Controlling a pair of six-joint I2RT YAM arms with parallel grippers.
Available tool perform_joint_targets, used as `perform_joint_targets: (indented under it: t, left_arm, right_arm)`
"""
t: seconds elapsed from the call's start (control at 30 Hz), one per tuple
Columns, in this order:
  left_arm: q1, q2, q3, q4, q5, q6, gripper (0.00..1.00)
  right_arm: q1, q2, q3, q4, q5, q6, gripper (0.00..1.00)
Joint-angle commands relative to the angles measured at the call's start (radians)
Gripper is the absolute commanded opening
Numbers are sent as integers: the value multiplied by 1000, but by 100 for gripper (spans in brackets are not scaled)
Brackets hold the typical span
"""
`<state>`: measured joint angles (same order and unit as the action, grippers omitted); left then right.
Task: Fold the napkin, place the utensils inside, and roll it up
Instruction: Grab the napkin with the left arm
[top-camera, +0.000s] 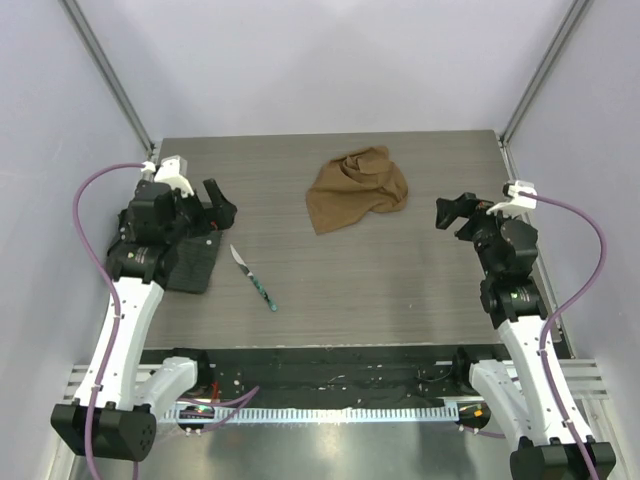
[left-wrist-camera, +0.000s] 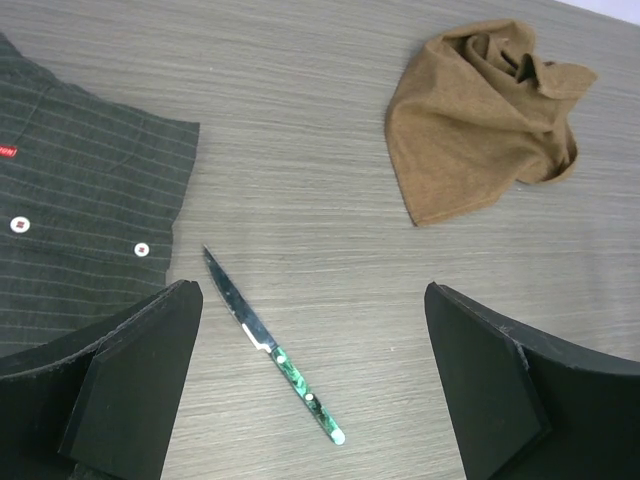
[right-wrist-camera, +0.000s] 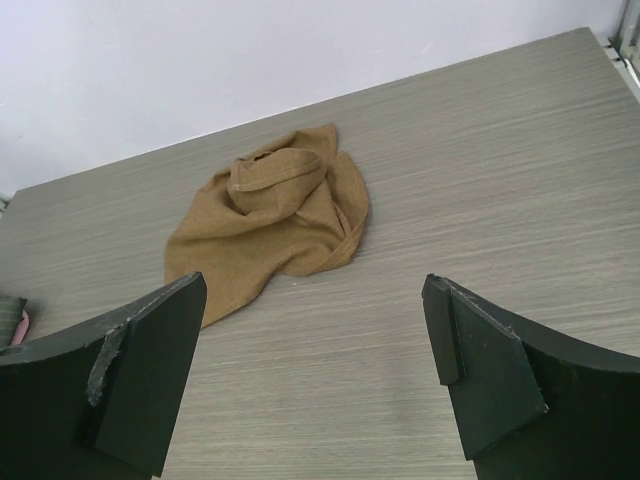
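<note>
Crumpled soft tan napkin (top-camera: 356, 189), slim speckled-handled knife (top-camera: 254, 277)

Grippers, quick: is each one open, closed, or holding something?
Left black two-finger gripper: open, holding nothing.
Right black two-finger gripper: open, holding nothing.

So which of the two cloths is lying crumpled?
The tan napkin, bunched in a heap; the dark striped cloth beside the knife lies flat.

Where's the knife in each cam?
Top external: knife left of centre, just right of the dark mat.
Left wrist: lower centre, right of the mat's edge.
Right wrist: not in view.
Shared landmark: crumpled napkin, visible in all three views.
</note>
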<state>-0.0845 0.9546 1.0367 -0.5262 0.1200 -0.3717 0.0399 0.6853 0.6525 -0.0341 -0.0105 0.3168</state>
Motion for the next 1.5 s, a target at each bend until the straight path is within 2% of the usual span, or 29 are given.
perform_joint_targets:
  t: [0.0,0.2,0.3,0.33,0.43,0.5,0.63,0.7,0.73,0.9,0.97,1.0,1.07,1.3,1.47]
  left_arm:
    - [5,13,13,3,-63,-3,100]
    - [2,-34,-44,21,-23,108,100]
    - [-58,-19,-38,19,-147,79,98]
    - [-119,-7,-30,11,-190,74,98]
    - [-204,73,5,-31,-319,42,97]
    - [-265,117,19,-34,-355,-2,97]
    - [-403,325,57,-5,-500,-42,96]
    - [-454,425,124,2,-485,-59,98]
    - [-463,517,150,8,-467,-64,99]
    - [-489,731,316,8,-382,-62,100]
    - [-491,809,364,17,-369,-59,97]
    - [-492,835,381,17,-367,-55,91]
    - [-497,912,437,3,-367,-49,88]
    - [-517,1044,539,-21,-347,-33,75]
    - [-524,1110,586,-29,-335,-32,73]
  right_arm:
    - [0,16,41,-26,43,13,100]
    - [-2,94,58,-24,60,34,100]
    - [0,129,58,-9,69,51,100]
    - [-1,138,58,-7,69,60,100]
    - [-2,164,50,11,44,71,99]
    - [-1,171,38,26,32,73,99]
    - [0,172,12,30,33,61,99]
    - [0,174,6,30,46,48,99]
    - [0,178,4,30,46,45,99]
    - [-1,183,7,30,24,44,99]
    - [0,181,7,28,23,47,99]
    - [0,181,9,28,23,45,99]
    - [0,184,7,30,23,47,99]
    - [0,217,6,30,-9,53,99]
    - [0,235,7,60,-22,54,99]
